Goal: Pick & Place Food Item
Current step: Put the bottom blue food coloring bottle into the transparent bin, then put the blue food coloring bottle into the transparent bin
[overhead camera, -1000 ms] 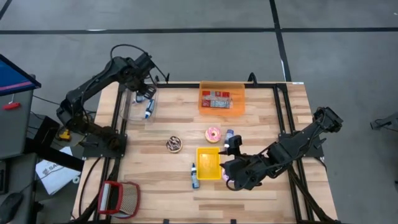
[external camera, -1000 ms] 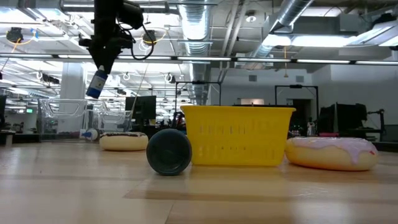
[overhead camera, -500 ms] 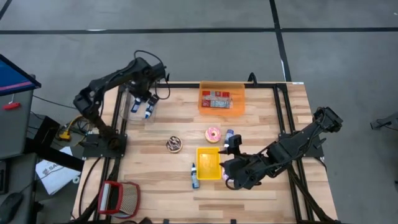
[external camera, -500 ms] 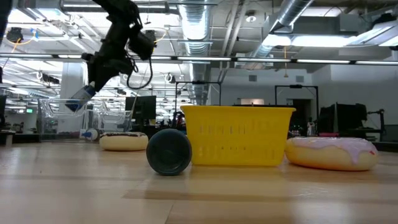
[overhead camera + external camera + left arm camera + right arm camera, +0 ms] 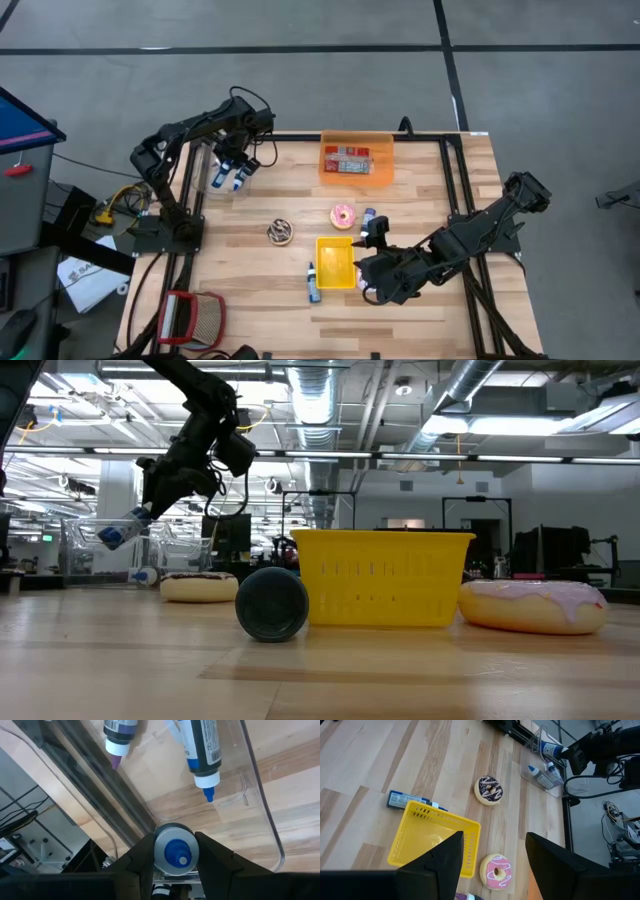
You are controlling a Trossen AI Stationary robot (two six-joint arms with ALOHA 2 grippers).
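Observation:
My left gripper (image 5: 237, 166) is shut on a small dark blue bottle with a blue-tipped white cap (image 5: 120, 532) and holds it above the clear container (image 5: 215, 185) at the table's far left. Two more bottles (image 5: 202, 750) lie in that container. A pink donut (image 5: 343, 215) and a chocolate donut (image 5: 280, 232) lie on the table near the yellow basket (image 5: 335, 262). My right gripper (image 5: 372, 290) hovers open just right of the basket, with nothing between its fingers. My left gripper pinches the bottle's round body (image 5: 156, 851) between its two fingers (image 5: 142, 857), one on each side. The fingers slant down from above. The bottle shows end-on in the wrist view, its blue tip (image 5: 176, 852) in the middle. It hangs tilted, clear of the container.
An orange bin (image 5: 356, 160) with packets stands at the far edge. Another bottle (image 5: 313, 283) lies left of the yellow basket; its dark round end (image 5: 272, 603) shows in the low view. The table's metal frame (image 5: 95, 775) runs beside the clear container.
My left gripper has sunk toward the clear container with the bottle and has tipped. The bottle, which hung nearly upright a second ago, now slants and sits lower, still clear of the container.

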